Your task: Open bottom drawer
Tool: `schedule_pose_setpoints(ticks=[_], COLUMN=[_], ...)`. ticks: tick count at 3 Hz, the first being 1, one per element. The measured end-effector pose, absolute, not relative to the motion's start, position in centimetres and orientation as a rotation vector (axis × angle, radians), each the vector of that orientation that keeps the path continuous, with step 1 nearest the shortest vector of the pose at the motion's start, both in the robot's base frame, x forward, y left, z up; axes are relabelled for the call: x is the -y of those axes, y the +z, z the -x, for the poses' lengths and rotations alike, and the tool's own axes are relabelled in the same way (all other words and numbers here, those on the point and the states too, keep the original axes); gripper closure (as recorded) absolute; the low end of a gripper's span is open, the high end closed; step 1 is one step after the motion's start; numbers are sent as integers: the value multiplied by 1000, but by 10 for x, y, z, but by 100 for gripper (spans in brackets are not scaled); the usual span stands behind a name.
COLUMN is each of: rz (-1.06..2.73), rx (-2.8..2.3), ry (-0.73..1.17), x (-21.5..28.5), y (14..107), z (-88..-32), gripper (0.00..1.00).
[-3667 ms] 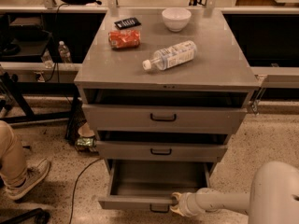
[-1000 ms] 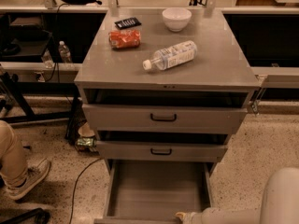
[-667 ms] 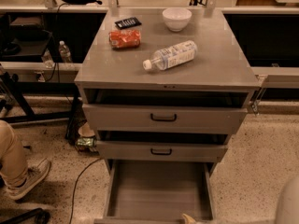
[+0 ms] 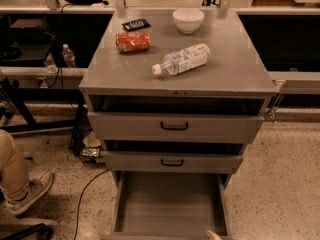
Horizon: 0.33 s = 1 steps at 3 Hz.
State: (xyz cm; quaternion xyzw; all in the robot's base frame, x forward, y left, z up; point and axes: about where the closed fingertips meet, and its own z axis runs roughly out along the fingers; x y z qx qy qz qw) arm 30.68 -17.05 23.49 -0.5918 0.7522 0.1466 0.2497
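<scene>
At the foot of the grey cabinet [image 4: 227, 76], the bottom drawer [image 4: 170, 204] is pulled far out toward the camera. You can see its bare floor and its 2 side walls. Its front and its handle are below the edge of the view, so they cannot be seen. Only a small pale tip of the gripper [image 4: 214, 235] shows, right at the lower edge, by the near right corner of the drawer. It is free of the handle. Above, the middle drawer [image 4: 172, 162] and the top drawer [image 4: 175, 126] each stick out just a little. On top of the cabinet lie a water bottle [image 4: 182, 59] on its side, a white bowl [image 4: 188, 20], a red can [image 4: 132, 41] and a small black thing [image 4: 136, 24]. I think the pulling step is close to done, as the drawer looks open nearly all the way. The next move, I think, is to draw the arm back gently so the drawer does not get bumped shut.
</scene>
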Motion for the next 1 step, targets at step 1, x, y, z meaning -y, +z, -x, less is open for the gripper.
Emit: schedule_pose_setpoints(ticks=[1], rz=[1623], rx=[-2007], ry=[352], x=[186], y=[274], z=[-332], gripper=[0])
